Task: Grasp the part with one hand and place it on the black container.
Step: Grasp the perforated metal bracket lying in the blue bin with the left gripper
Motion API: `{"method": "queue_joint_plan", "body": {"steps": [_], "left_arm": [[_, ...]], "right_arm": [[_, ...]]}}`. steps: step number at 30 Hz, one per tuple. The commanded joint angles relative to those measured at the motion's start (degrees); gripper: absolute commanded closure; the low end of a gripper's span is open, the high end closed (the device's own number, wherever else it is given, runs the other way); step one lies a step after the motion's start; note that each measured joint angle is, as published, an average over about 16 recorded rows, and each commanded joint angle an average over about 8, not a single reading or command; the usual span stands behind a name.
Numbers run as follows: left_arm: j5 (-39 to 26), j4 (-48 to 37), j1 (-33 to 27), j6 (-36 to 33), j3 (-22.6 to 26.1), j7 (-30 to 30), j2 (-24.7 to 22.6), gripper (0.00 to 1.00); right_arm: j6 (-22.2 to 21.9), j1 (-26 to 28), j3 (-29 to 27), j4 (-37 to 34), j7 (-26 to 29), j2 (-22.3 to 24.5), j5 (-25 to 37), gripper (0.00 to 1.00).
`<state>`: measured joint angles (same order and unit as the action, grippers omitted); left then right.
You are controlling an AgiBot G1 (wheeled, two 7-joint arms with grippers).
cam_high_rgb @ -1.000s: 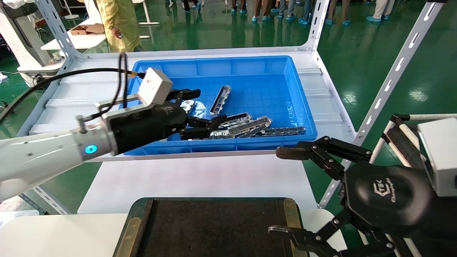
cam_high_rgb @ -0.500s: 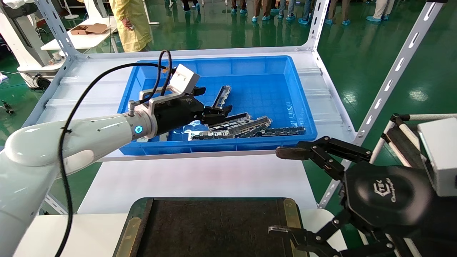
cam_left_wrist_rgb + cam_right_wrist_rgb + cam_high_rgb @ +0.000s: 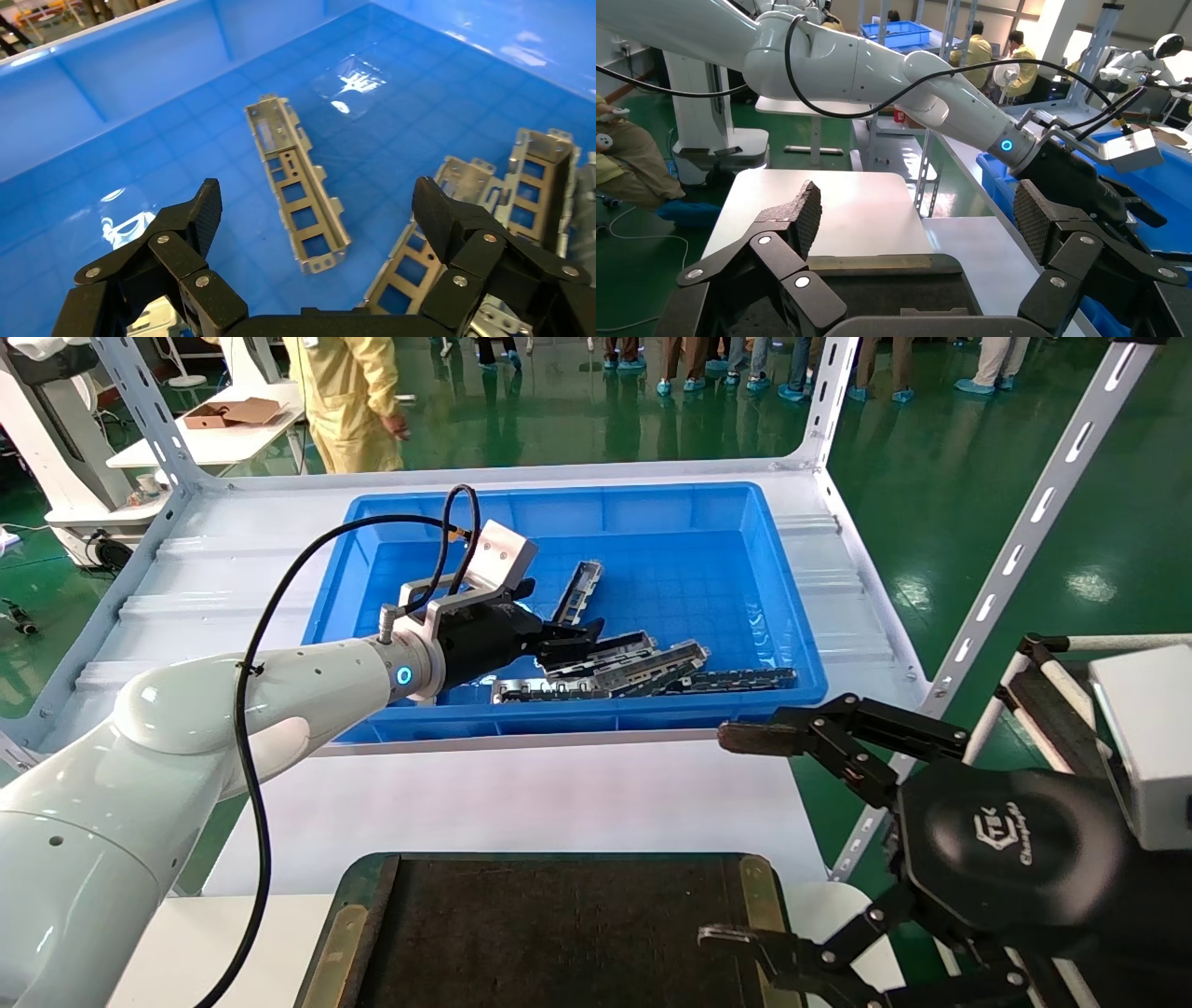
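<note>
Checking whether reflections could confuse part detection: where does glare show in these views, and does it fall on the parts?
Left wrist view: bright patches on the blue bin floor, beyond and beside the part, not on it. Head view: ceiling lights mirrored on the green floor; black container looks matt.

Bright, even overhead light fills all views. The glossy green floor (image 3: 978,477) carries soft reflections and a pale glare patch. White glare spots sit on the wet-looking floor of the blue bin (image 3: 140,105), one just beyond the spread jaws of the left gripper (image 3: 316,217) and another beside one of its fingers. Shadows are faint and soft; the white counter (image 3: 521,803) is nearly washed out. The head view bends straight shelf posts (image 3: 1034,523) outward toward its edges. Close to the lens, the right gripper (image 3: 916,217) looks slightly soft, while the background stays fairly sharp.
</note>
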<state>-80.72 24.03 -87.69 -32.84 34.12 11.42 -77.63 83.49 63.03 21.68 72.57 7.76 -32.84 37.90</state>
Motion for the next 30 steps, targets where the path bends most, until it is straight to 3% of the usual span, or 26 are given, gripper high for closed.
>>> {"method": "queue_joint_plan", "body": {"steps": [1, 30], "left_arm": [[0.7, -0.9, -0.2, 0.8, 0.4, -0.5, -0.3, 1.0], [11.9, -0.9, 0.5, 6.4, 12.6, -1.0, -0.3, 1.0]], "right_arm": [[0.0, 0.0, 0.0, 0.0, 0.0, 0.0, 0.0, 1.0], [0.0, 0.0, 0.0, 0.0, 0.0, 0.0, 0.0, 1.0]]}}
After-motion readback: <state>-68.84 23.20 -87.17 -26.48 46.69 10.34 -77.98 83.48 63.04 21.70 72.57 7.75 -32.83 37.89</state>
